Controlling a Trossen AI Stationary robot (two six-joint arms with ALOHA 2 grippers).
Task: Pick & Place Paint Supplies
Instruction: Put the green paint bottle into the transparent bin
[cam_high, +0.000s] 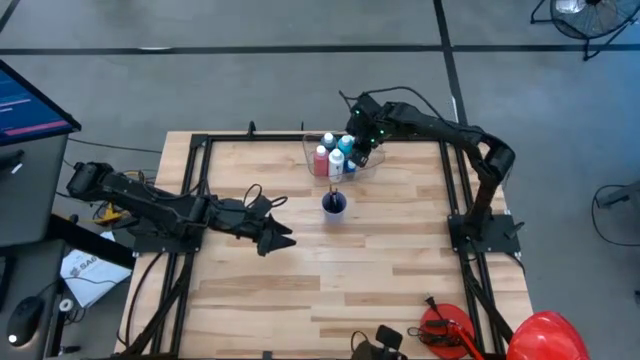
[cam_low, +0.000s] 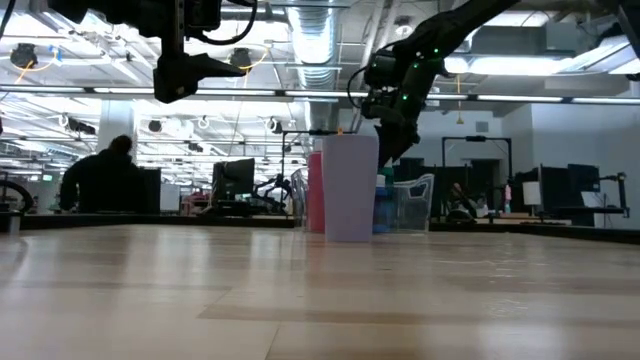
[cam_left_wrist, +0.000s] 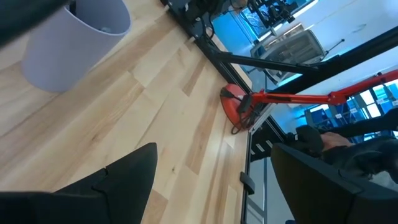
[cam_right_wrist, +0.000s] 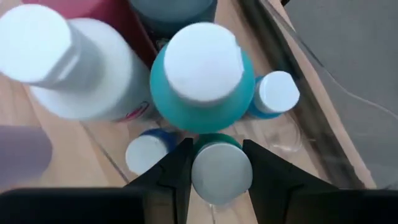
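Note:
A clear plastic tub (cam_high: 350, 165) at the table's far middle holds several white-capped paint bottles: a teal one (cam_right_wrist: 202, 81), a white one (cam_right_wrist: 81, 68), a red one (cam_high: 321, 160) and small blue ones (cam_right_wrist: 277, 93). My right gripper (cam_right_wrist: 221, 174) hangs over the tub (cam_right_wrist: 323, 127), pointing steeply down, shut on a small teal bottle (cam_right_wrist: 214, 140). A blue-purple cup (cam_high: 334, 204) stands just in front of the tub. My left gripper (cam_high: 278, 238) waits open above the table's left middle, nothing between its fingers (cam_left_wrist: 124, 180). My right gripper pinches the small teal bottle at its white-capped top end (cam_right_wrist: 222, 169) between its two fingers, one on each side. The fingers come from above, slanting down. The bottle hangs upright below them among the other bottles; whether its base touches the tub floor is hidden.
Black frame rails (cam_high: 190, 200) run along the table's left, right and far edges. A red desk lamp stands at the near right corner. Bare wood spreads across the table's near half.

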